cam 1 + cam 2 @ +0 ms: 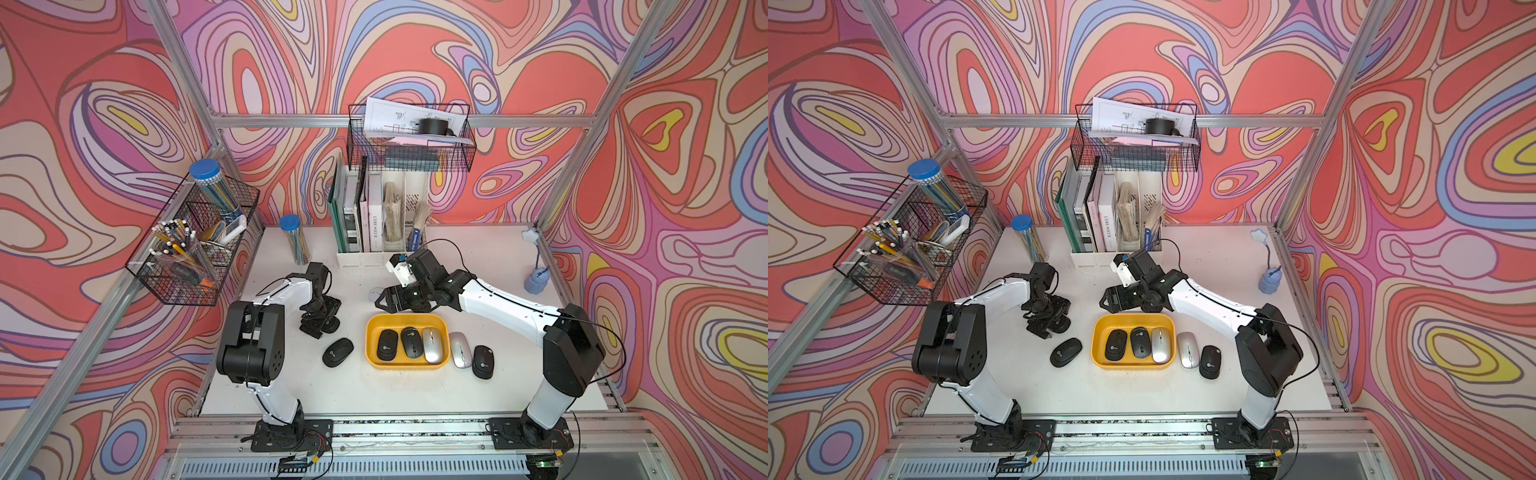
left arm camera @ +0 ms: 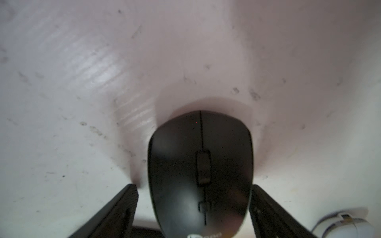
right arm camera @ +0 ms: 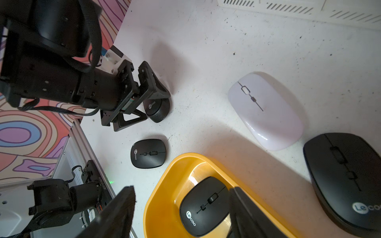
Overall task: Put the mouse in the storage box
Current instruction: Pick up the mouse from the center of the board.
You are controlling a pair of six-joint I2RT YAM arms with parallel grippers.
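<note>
The yellow storage box (image 1: 371, 338) is sitting on the worktop (image 1: 374, 395), holding two black mice (image 1: 387, 345) and a silver mouse (image 1: 432, 344) side by side. A loose black mouse (image 1: 338, 352) is lying left of it; a second silver mouse (image 1: 460, 350) and a further black mouse (image 1: 483, 361) are lying right of it.

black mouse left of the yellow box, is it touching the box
Apart. In both top views a strip of bare white table shows between the black mouse and the storage box.

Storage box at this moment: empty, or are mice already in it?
Not empty. The storage box holds three mice side by side: one black mouse, a second black mouse and a silver mouse.
</note>
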